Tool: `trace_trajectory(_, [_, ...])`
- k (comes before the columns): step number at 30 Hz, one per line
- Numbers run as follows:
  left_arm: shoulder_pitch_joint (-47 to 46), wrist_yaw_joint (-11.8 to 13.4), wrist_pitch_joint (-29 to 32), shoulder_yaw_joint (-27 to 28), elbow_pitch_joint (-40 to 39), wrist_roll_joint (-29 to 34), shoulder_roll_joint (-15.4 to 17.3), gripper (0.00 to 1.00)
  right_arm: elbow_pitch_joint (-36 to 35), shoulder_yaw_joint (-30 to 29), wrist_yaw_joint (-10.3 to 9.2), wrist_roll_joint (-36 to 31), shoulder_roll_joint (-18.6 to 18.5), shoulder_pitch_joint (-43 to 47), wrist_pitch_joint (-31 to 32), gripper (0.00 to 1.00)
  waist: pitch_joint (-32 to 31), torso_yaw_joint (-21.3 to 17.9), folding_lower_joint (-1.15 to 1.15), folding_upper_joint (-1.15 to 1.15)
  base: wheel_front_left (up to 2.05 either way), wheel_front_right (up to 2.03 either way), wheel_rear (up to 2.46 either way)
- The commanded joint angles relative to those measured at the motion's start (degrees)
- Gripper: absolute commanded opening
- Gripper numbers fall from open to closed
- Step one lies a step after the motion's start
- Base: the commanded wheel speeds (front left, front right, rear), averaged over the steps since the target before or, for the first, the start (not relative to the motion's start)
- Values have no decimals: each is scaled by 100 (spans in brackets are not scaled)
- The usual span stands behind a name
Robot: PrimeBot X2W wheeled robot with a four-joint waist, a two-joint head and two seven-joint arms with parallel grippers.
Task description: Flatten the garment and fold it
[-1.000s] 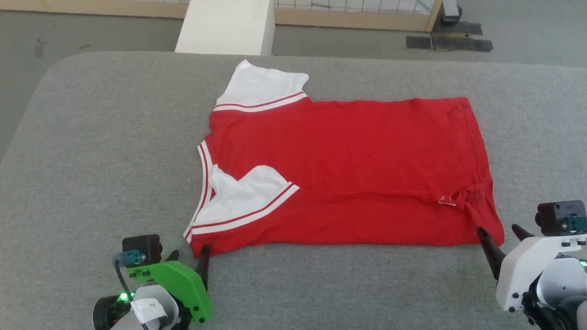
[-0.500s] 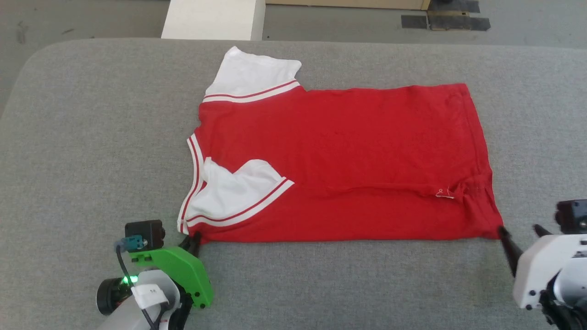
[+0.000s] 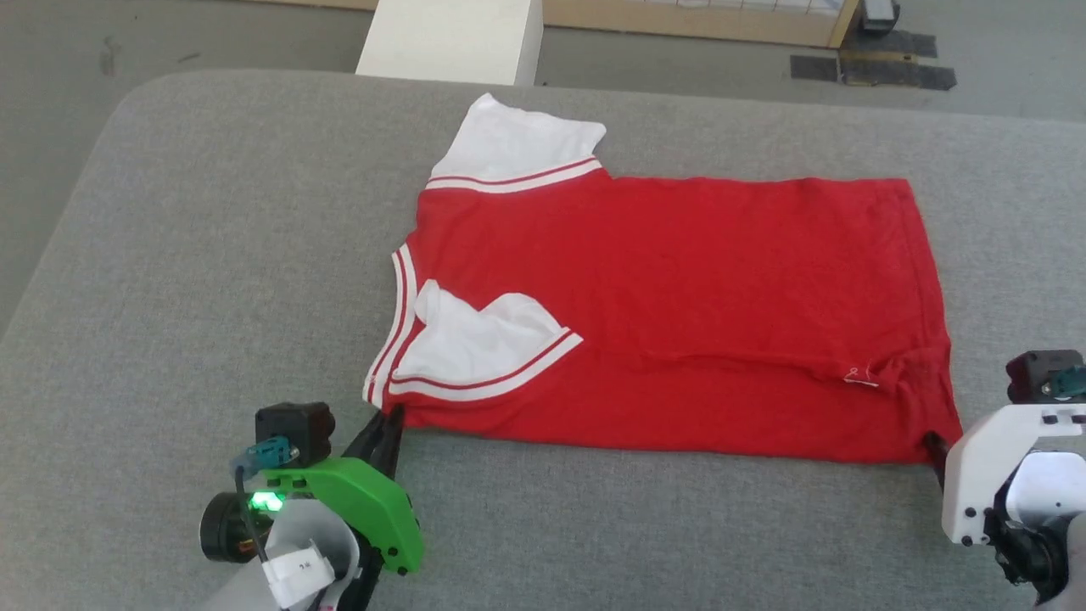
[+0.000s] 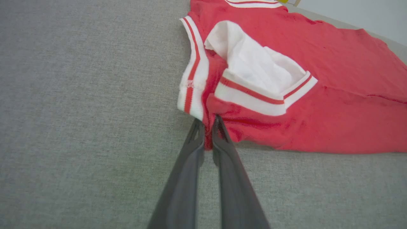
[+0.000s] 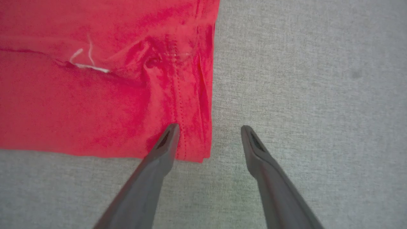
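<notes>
The head view looks forward and down from above the table's (image 3: pixel 212 255) near edge, far enough back to hold the whole garment (image 3: pixel 679 280) mid-frame, with floor (image 3: pixel 254 34) along the top. The left wrist view sits low and close, looking along the left gripper (image 4: pixel 208 122) at the folded sleeve (image 4: pixel 254 63); the head view has that sleeve at centre-left. The right wrist view looks almost straight down from close by, past the right gripper (image 5: pixel 210 128), with the logo (image 5: pixel 86 62) at upper left; the head view has it at lower right.
</notes>
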Motion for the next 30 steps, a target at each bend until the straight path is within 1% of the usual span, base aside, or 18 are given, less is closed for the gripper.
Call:
trace_trajectory(1, [-34, 59, 26, -1, -106, 67, 48, 0, 149, -18, -9, -47, 44, -129, 8, 100, 107, 77, 0, 0, 0, 0, 0])
trace_trajectory(5, [-49, 151, 111, -33, -335, 127, 114, 0, 615, 23, -9, -32, 108, -212, 112, 100, 207, 127, 0, 0, 0, 0, 0])
trace_trajectory(6, [-45, 173, 129, -36, -373, 133, 129, 0, 739, 36, -9, 5, 130, -219, 132, 73, 221, 129, 0, 0, 0, 0, 0])
trace_trajectory(7, [-40, 190, 144, -38, -395, 135, 141, 0, 832, 45, -9, 41, 143, -224, 131, 0, 227, 130, 0, 0, 0, 0, 0])
trace_trajectory(11, [38, 238, 219, -69, -363, 128, 205, 0, 1173, 113, -9, 130, 110, -195, 34, 0, 119, 96, 0, 0, 0, 0, 0])
trace_trajectory(15, [155, 231, 262, -58, -313, 65, 301, 0, 1162, 130, -9, 266, 28, -169, -83, 0, -113, 15, 0, 0, 0, 0, 0])
trace_trajectory(19, [298, 239, 360, -50, -363, 15, 488, 0, 834, 89, -9, 412, -136, -70, -93, 0, -409, -68, 0, 0, 0, 0, 0])
trace_trajectory(24, [618, 304, 619, -88, -568, -115, 752, 0, 131, 1, -9, 638, -286, 357, 292, 0, -665, -156, 0, 0, 0, 0, 0])
trace_trajectory(27, [853, 326, 790, -146, -698, -243, 844, 0, -277, -143, -9, 667, -263, 770, 582, 0, -706, -182, 0, 0, 0, 0, 0])
trace_trajectory(30, [1059, 305, 968, -269, -754, -339, 890, 0, -599, -313, -9, 675, -132, 1174, 748, 0, -697, -203, 0, 0, 0, 0, 0])
